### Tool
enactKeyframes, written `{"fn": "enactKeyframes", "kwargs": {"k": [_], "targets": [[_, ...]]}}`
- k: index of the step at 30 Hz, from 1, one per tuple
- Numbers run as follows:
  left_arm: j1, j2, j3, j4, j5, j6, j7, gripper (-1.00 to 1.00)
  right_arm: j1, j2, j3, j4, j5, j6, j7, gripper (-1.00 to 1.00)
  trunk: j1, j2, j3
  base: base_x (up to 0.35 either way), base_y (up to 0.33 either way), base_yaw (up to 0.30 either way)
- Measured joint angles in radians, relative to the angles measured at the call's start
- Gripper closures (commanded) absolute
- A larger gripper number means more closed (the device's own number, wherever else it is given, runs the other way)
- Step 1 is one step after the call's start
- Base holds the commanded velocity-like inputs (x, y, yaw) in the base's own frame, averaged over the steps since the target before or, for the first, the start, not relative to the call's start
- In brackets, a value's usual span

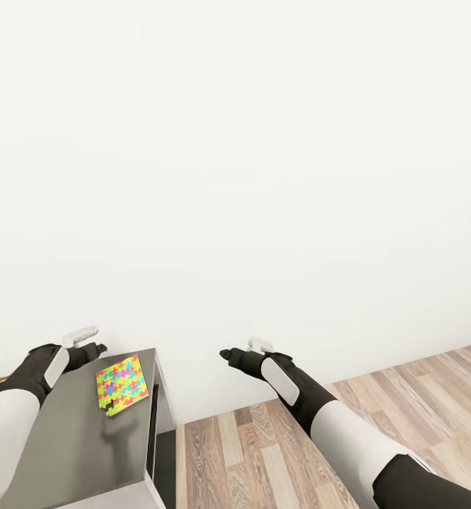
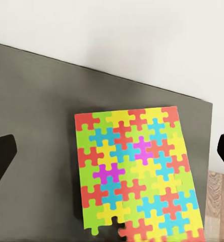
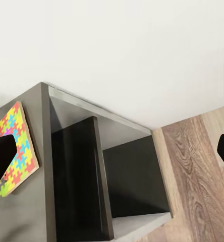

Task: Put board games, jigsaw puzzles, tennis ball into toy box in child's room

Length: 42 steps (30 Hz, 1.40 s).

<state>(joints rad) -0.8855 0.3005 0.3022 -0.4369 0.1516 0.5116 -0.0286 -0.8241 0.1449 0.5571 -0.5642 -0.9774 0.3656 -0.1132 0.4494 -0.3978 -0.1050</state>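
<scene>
Two arms reach forward low in the head view. The left pincer (image 1: 94, 346) hangs over the dark table (image 1: 66, 438) at lower left, fingers spread wide and empty, above the jigsaw puzzle (image 1: 122, 384) lying flat near the table's right edge. The right pincer (image 1: 228, 353), also spread empty, hovers over the wood floor (image 1: 249, 452).

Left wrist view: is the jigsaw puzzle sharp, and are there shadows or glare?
Left wrist view: the jigsaw puzzle is sharp, with no glare and a thin shadow along its edge. Head view: a small shadow lies under its near corner on the table, and the wall is evenly bright.
</scene>
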Motion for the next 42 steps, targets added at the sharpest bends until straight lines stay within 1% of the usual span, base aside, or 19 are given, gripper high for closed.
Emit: {"fn": "enactKeyframes", "kwargs": {"k": [6, 13, 18, 36, 42], "targets": [[0.000, 0.002, 0.001, 0.001, 0.003, 0.025, -0.001, -1.00, 0.000, -0.001, 0.001, -0.004, 0.000, -0.001, 0.008, -1.00, 0.000, 0.000, 0.000, 0.000, 0.000, 0.000], [0.000, 0.002, 0.004, 0.033, 0.005, 0.034, 0.000, -1.00, 0.000, -0.004, 0.006, -0.058, 0.000, -0.002, 0.066, -1.00, 0.000, 0.000, 0.000, 0.000, 0.000, 0.000], [0.000, 0.001, 0.004, 0.046, 0.005, 0.035, 0.003, -1.00, 0.000, -0.005, 0.008, -0.078, 0.001, -0.001, 0.087, -1.00, 0.000, 0.000, 0.000, 0.000, 0.000, 0.000], [0.000, 0.001, 0.005, 0.059, 0.003, 0.029, 0.003, -1.00, 0.000, -0.005, 0.006, -0.086, -0.002, 0.002, 0.096, -1.00, 0.000, 0.000, 0.000, 0.000, 0.000, 0.000], [0.000, -0.001, 0.003, 0.059, 0.001, 0.027, 0.002, -1.00, 0.000, -0.005, 0.006, -0.084, -0.003, 0.003, 0.096, -1.00, 0.000, 0.000, -0.004, 0.000, 0.000, 0.000]]}}
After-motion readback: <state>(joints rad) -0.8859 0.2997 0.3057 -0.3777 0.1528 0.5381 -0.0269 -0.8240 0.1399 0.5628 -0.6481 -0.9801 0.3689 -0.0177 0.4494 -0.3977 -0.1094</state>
